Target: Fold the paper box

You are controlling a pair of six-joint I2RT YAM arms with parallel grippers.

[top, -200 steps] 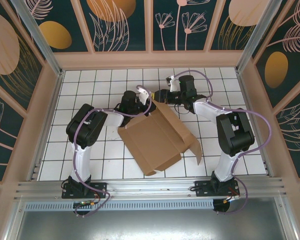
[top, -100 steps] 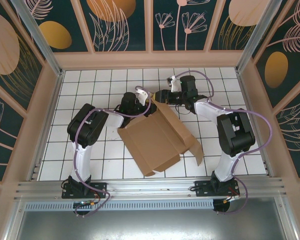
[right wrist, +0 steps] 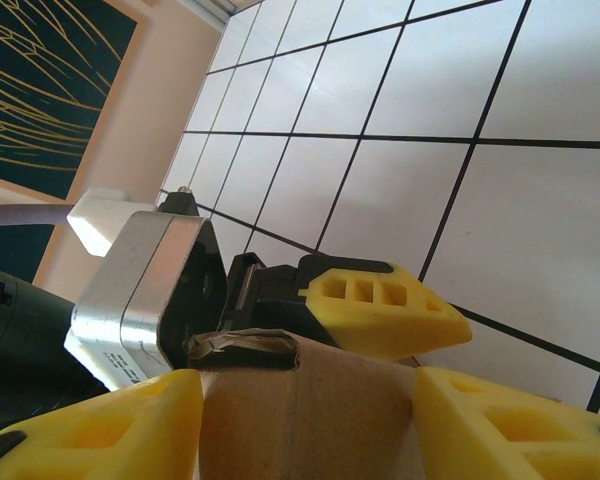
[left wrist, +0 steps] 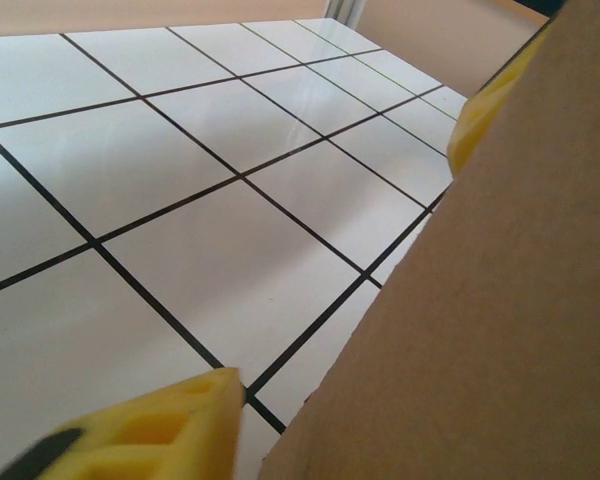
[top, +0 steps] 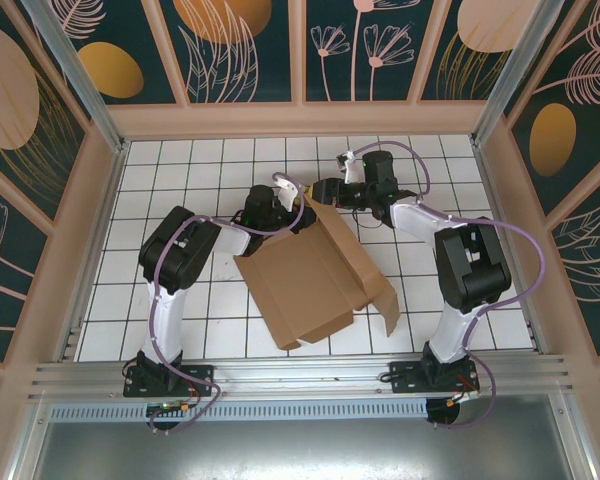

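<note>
The paper box (top: 315, 275) lies half-formed in the middle of the white tiled desk (top: 180, 180), turned at an angle so that one corner points toward the arm bases. Its broad brown panel spreads nearest the bases, and a loose side flap (top: 388, 305) hangs out on the right, not yet tucked in. Work at the far end should leave that near part settled on the desk, so any lift ought to be gentle enough not to drag the whole sheet.

Farther back, at the box's far corner, the far wall (top: 325, 215) of cardboard stands up and both hands meet on it. The right hand (right wrist: 308, 388) is part open around the paper box: in its wrist view the cardboard sits between its yellow fingers (right wrist: 100, 425). The left hand (left wrist: 345, 255) straddles the same wall, one finger low beside it and one hidden behind the cardboard, but whether it is clamped I cannot tell.

The step looks to be raising and creasing this wall. To do it well, I would let one hand anchor while the other turns the cardboard along its scored line, rather than both pulling. The two hands sit almost touching, so each move should be small and directed apart, lest fingers clash or the corner tear
</note>
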